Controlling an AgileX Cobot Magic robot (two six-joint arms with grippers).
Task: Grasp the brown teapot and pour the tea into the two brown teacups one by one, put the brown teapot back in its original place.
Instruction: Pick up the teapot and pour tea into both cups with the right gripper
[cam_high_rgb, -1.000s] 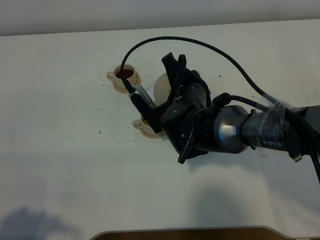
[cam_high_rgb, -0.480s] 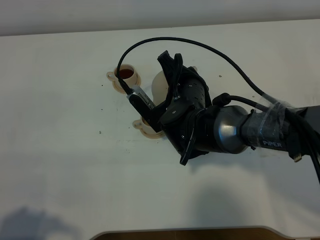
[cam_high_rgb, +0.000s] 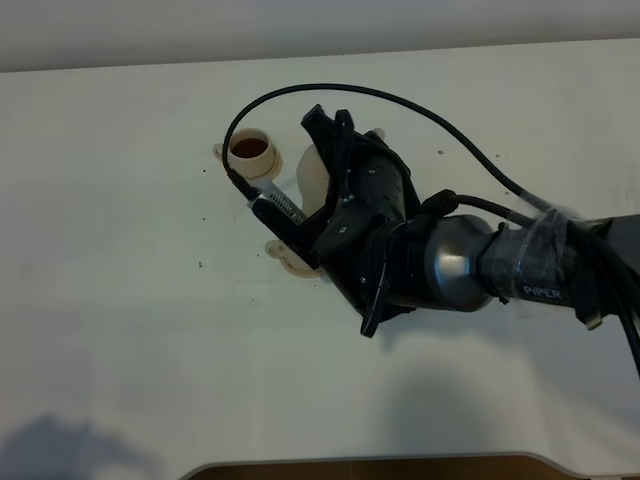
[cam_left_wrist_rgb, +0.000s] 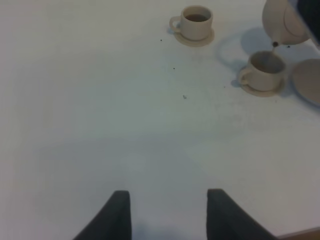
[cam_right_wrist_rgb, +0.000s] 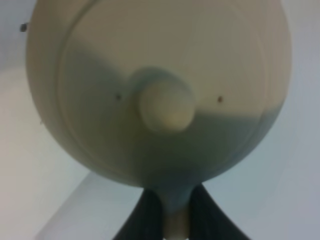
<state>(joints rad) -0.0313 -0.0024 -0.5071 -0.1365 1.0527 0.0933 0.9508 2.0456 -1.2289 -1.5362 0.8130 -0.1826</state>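
Beige teapot hangs tilted over the nearer teacup, right jaws pinched tight on its handle; left jaws stand wide, idle above the counter. Overtilting could flood the cup, or a slipping handle drop the pot.

1. Work surface: a flat, matt white table fills the view.
2. Far side: a pale grey band runs beyond the table edge.
3. Near side: a brown strip with rounded corners.
4. Surface marks: a soft shadow and small dark specks.
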